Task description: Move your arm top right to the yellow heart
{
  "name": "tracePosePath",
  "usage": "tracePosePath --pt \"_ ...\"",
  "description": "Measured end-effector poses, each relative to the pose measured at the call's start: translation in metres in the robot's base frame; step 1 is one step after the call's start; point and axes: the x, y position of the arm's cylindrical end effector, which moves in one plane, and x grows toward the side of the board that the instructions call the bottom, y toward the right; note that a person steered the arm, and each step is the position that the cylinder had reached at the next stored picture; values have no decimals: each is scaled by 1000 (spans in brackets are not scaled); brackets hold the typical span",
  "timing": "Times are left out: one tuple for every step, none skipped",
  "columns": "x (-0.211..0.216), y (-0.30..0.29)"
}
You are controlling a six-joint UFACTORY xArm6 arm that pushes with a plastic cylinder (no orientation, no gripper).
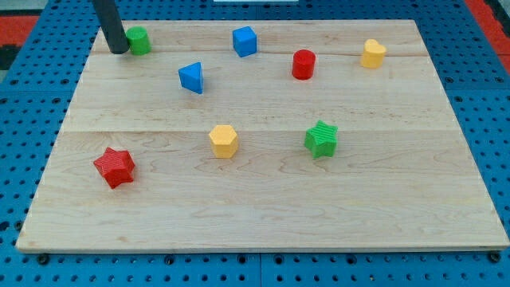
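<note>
The yellow heart (pixel 372 53) lies near the view's top right on the wooden board (pixel 263 215). My tip (pixel 118 51) rests at the view's top left, far to the left of the heart. It stands right beside the left side of a green cylinder (pixel 139 40), touching or nearly touching it. The rod rises from the tip out of the view's top edge.
A blue cube (pixel 245 41) and a red cylinder (pixel 303 64) lie along the top between my tip and the heart. A blue triangle (pixel 192 77), a yellow hexagon (pixel 224 140), a green star (pixel 321 139) and a red star (pixel 115 166) lie lower down.
</note>
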Motion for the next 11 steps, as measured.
tracePosePath --pt "8 2" --pt "58 12" --pt "75 38" --pt "78 73" --pt "119 79" --pt "146 158" --pt "125 289" --pt "91 417" --pt "43 539" --pt "-29 565" --pt "-45 511"
